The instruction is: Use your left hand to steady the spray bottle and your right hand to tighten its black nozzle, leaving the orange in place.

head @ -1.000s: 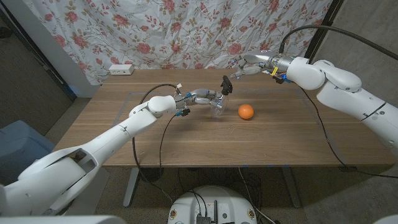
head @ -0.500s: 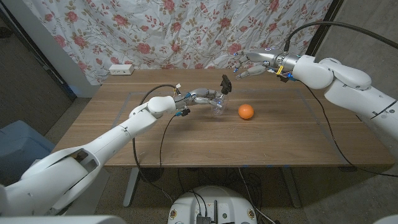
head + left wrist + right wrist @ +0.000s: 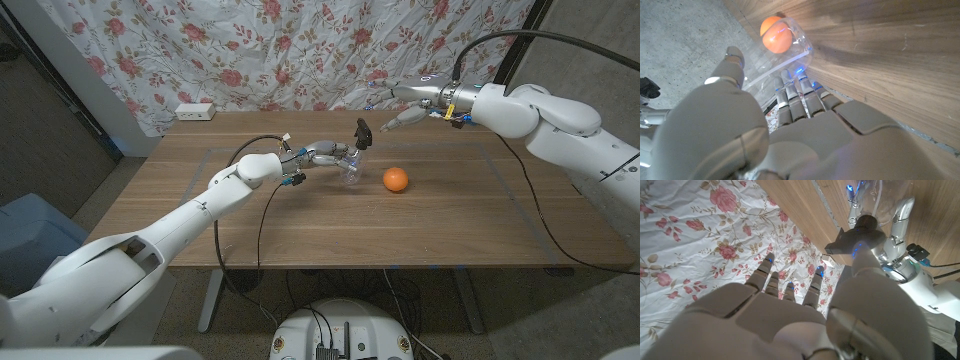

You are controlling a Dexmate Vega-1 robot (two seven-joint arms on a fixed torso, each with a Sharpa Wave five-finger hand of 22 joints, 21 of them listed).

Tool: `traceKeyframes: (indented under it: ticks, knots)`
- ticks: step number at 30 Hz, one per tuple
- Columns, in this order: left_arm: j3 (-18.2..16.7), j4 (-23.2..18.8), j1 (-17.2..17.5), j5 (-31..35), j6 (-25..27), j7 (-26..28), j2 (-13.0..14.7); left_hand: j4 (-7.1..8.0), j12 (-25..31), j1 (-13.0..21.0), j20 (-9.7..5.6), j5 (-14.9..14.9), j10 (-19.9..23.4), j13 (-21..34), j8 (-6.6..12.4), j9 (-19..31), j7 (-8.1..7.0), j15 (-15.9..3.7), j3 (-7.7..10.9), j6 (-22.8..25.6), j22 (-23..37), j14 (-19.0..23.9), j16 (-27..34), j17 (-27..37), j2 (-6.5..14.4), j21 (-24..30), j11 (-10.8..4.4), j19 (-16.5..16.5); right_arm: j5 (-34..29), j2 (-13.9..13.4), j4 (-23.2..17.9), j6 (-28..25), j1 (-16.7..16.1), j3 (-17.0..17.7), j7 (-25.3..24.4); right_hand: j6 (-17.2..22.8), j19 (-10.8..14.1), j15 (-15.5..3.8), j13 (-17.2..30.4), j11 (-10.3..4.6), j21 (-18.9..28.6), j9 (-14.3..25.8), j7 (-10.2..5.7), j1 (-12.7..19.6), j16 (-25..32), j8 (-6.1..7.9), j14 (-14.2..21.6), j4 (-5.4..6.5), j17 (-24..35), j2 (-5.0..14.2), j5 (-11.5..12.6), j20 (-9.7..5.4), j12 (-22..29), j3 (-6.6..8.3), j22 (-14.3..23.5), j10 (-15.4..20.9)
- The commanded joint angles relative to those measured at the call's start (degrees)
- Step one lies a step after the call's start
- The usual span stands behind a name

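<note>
On table, left robot hand (image 3: 325, 153) grips upright spray bottle (image 3: 351, 170), black nozzle (image 3: 363, 133) topmost; right robot hand (image 3: 400, 105) open

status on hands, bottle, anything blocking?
Left robot hand grips spray bottle. Right robot hand open, above and off black nozzle. Orange beside bottle, not blocking.

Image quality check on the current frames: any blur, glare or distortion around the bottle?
Head view: sharp and evenly lit; the clear spray bottle is hard to make out against the table. Left wrist view: left hand is soft up close; the orange shows warped through the plastic. Right wrist view: right hand blurred, black nozzle fairly sharp.
</note>
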Motion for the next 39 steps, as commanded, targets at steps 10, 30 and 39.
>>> traceKeyframes:
  ticks: [10,30,39]
  knots:
    - [0.66,2.38,-1.08,-0.13,-0.74,-1.00,-1.23,0.40,0.61,2.36,-2.20,0.17,5.20,0.35,7.34,0.18,-3.52,-7.42,0.63,7.24,0.12,0.66,-0.06,0.09,5.75,-0.14,-4.29,0.66,-3.59,2.71,4.00,8.06,3.89,-1.87,1.66,-2.84,-0.64,0.43,0.31,0.57,-0.24,-0.06,-0.18,2.26,-0.41,-1.21,-1.60,0.12,0.14,-0.02,0.25,1.19,-0.05,0.74,0.30,-3.28]
    - [0.82,2.99,-1.42,-0.27,-0.85,-1.40,-1.52,0.41,0.51,2.13,-2.15,0.17,5.33,0.45,7.38,0.13,-3.46,-7.50,0.79,7.40,0.12,0.79,-0.19,0.10,5.91,-0.13,-4.35,0.78,-5.34,5.46,8.80,12.39,7.93,-4.73,4.30,-2.93,-2.09,1.76,0.31,0.40,-0.41,-0.10,-0.21,4.18,-0.88,-1.07,-3.39,0.09,0.01,0.41,0.27,1.57,0.50,1.42,0.29,-3.97]
    - [0.75,2.89,-1.28,-0.29,-0.99,-1.27,-1.45,0.42,0.44,2.03,-2.05,0.16,5.33,0.49,7.41,0.11,-3.48,-7.51,0.81,7.50,0.12,0.80,-0.23,0.13,5.96,-0.13,-4.22,0.82,-5.84,6.34,10.40,13.38,8.77,-5.61,4.42,-2.41,-2.33,1.57,0.31,0.21,-0.38,-0.04,-0.20,4.38,-0.78,-0.79,-3.33,0.18,0.00,0.38,0.26,1.51,0.72,1.45,0.29,-3.76]
